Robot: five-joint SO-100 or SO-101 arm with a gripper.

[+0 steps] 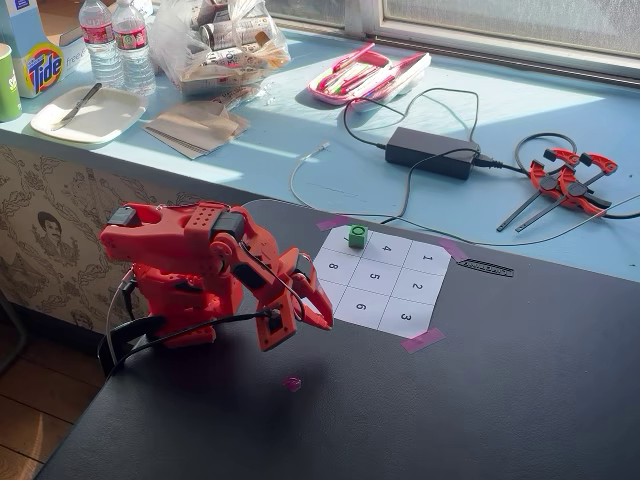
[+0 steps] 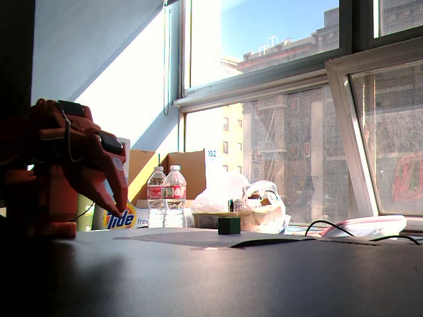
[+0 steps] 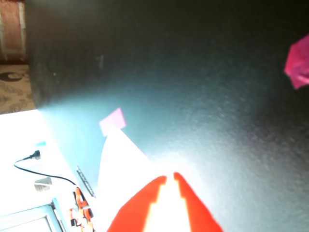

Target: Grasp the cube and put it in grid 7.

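The cube [image 1: 356, 236] sits in a fixed view on grid 7 [image 1: 347, 243], the corner cell of the numbered sheet [image 1: 384, 279] nearest the blue counter [image 1: 300, 140], with cells 4 and 8 beside it. The red gripper [image 1: 305, 321] hangs apart from the cube, at the sheet's corner by cell 9, over the dark table [image 1: 480, 400]; its jaws are nearly together and hold nothing. In another fixed view the cube [image 2: 229, 225] rests alone on the sheet, well apart from the gripper [image 2: 117, 205], whose tips point down. In the wrist view the gripper [image 3: 170, 177] shows a narrow gap, empty, above the washed-out sheet.
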